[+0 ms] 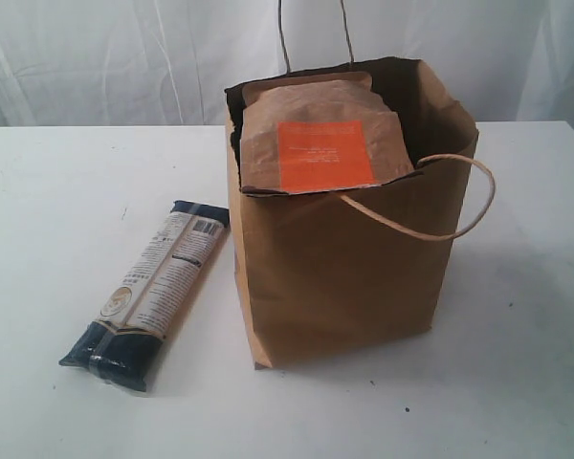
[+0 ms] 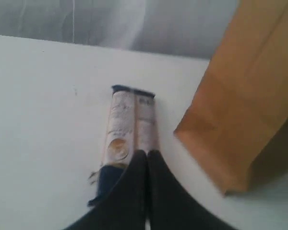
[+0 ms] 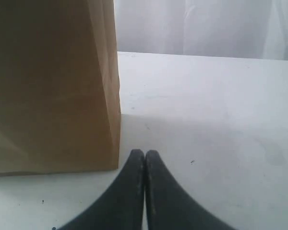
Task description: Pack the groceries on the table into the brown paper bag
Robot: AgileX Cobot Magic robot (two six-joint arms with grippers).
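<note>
A: Exterior camera: where have you set it?
B: You have it facing the brown paper bag (image 1: 344, 277), raised, looking slightly down into its mouth, at middle range.
A: And your wrist cameras?
B: The left sits low and close beside the bag, facing along the pasta packet (image 1: 153, 292), which the exterior view shares. The right sits low at the bag's other side and shares only the bag's wall.

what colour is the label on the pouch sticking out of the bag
Orange, on the brown pouch in the brown paper bag; the exterior view shows it best.
</note>
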